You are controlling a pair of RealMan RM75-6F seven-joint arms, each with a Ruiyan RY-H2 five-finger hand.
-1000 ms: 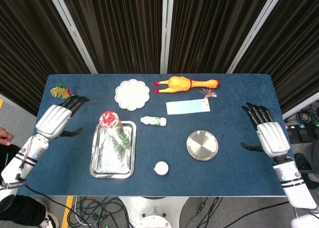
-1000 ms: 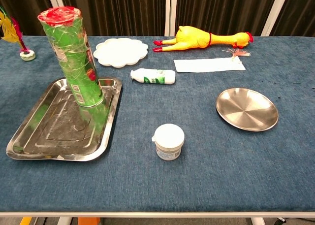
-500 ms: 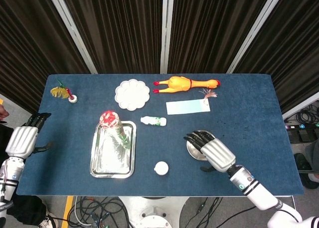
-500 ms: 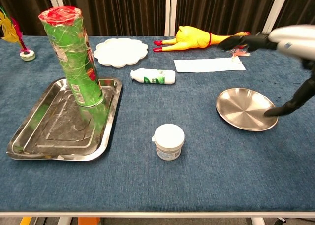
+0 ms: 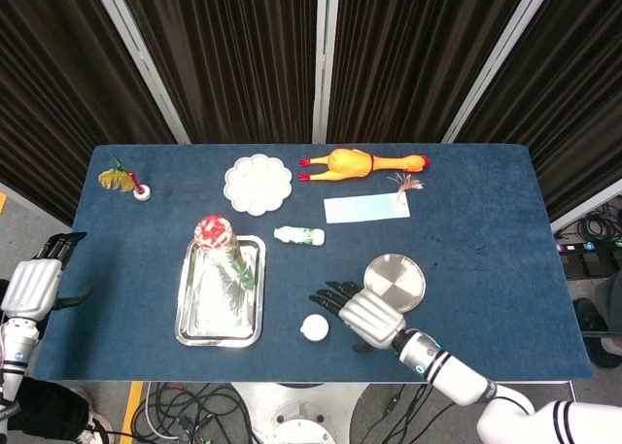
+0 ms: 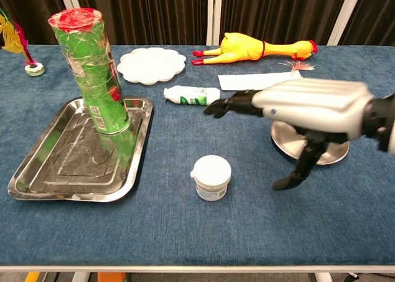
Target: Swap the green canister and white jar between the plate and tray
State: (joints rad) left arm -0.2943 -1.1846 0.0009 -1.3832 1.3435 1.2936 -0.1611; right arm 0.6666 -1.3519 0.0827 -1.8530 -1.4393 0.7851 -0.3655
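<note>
Right hand point(image 6: 308, 112): fingers spread, empty, above counter point(image 6: 247, 232) beside white jar point(image 6: 211, 177). Green canister point(image 6: 92, 72) upright in tray point(image 6: 37, 171). Small bottle point(image 6: 192, 95) lying nearby; plate point(image 5: 403, 274) bare.

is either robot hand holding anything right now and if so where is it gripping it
Nothing is held. The right robot hand hangs open beside the white jar without touching it; the left robot hand is off the table's left edge, holding nothing.

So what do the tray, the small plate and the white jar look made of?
The tray and plate look like polished metal: both are silvery and mirror their surroundings. The white jar looks like matte plastic, opaque with no glare, though I can't be sure.
</note>
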